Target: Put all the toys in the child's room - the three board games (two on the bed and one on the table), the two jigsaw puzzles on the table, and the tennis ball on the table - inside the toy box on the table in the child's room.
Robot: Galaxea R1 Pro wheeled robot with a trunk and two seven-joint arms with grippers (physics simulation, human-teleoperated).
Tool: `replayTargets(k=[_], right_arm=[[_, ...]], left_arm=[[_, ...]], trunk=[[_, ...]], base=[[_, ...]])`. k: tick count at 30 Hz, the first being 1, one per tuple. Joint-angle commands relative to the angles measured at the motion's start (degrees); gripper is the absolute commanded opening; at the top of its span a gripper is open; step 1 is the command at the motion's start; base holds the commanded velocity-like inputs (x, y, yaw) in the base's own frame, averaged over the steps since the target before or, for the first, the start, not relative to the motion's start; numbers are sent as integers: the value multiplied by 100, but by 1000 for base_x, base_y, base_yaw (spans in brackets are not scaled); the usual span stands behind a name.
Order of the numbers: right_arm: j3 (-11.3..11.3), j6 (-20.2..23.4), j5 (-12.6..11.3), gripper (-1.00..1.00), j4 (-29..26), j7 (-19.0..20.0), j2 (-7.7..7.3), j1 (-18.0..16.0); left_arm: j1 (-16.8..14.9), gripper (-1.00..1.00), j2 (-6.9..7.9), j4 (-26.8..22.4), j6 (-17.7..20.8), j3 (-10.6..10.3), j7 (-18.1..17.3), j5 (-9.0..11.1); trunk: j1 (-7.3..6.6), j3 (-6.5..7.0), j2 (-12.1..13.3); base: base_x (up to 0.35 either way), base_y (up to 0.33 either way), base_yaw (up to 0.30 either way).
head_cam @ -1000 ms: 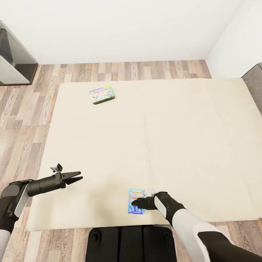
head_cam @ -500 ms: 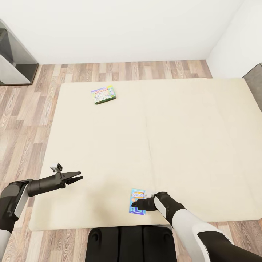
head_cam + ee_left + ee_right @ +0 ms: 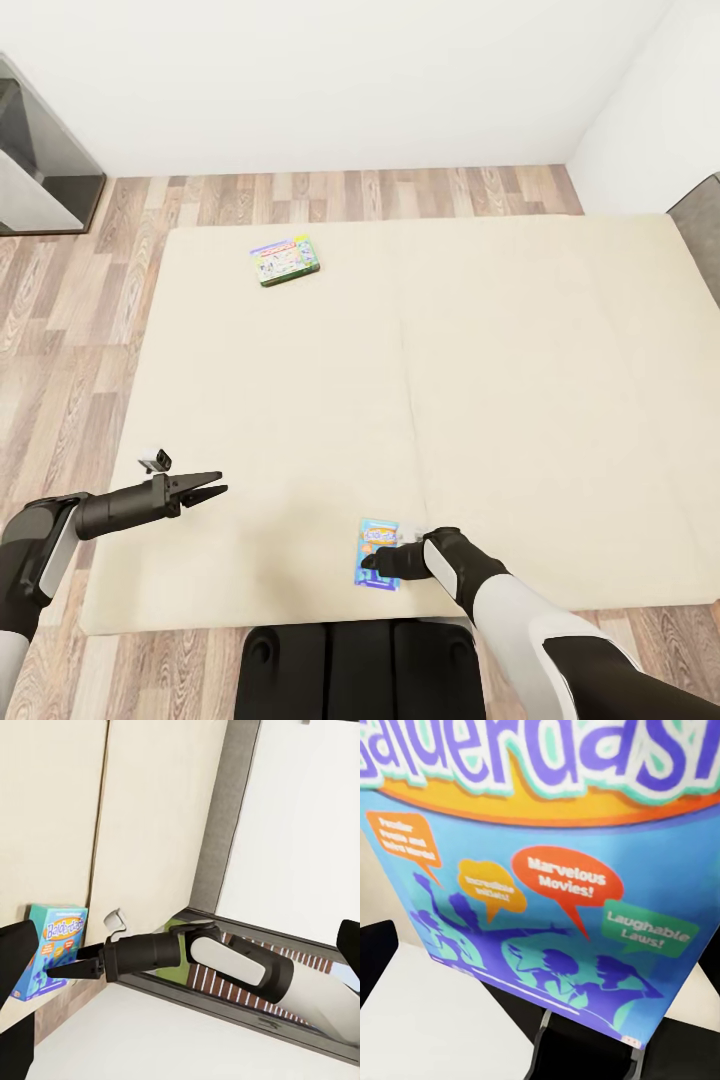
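Right gripper (image 3: 372, 559) sat over the blue game box (image 3: 377, 552) near the bed (image 3: 560, 400) edge, grip state unclear; box looked light, stiff, best pinched by its edges.

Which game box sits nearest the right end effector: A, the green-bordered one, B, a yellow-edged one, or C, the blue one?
C: the right end effector is at the blue game box by the bed's near edge, while the green-bordered box lies far across it.

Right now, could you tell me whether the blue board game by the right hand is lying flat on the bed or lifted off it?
Lying flat. The blue board game rests face up on the bed near its front edge, with the right hand at it.
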Motion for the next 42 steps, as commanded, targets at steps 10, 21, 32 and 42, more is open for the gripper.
replayTargets(k=[10, 21, 32, 42], right_arm=[[-52, -155, -164, 100, -12, 31, 4, 0], [-52, -155, -164, 100, -12, 31, 4, 0], [-52, -170, -163, 100, -17, 15, 4, 0], [-52, -157, -164, 100, -21, -20, 4, 0]], left_arm=[[-4, 100, 0, 3, 59, -3, -17, 4], [-4, 100, 0, 5, 59, -3, -17, 4], [-4, 100, 0, 3, 59, -3, -17, 4], [-4, 100, 0, 2, 59, -3, -17, 4]], trunk=[[6, -7, -6], [6, -7, -6], [6, -7, -6], [6, -7, -6]], base=[[0, 25, 0], [0, 1, 0], [0, 0, 0], [0, 0, 0]])
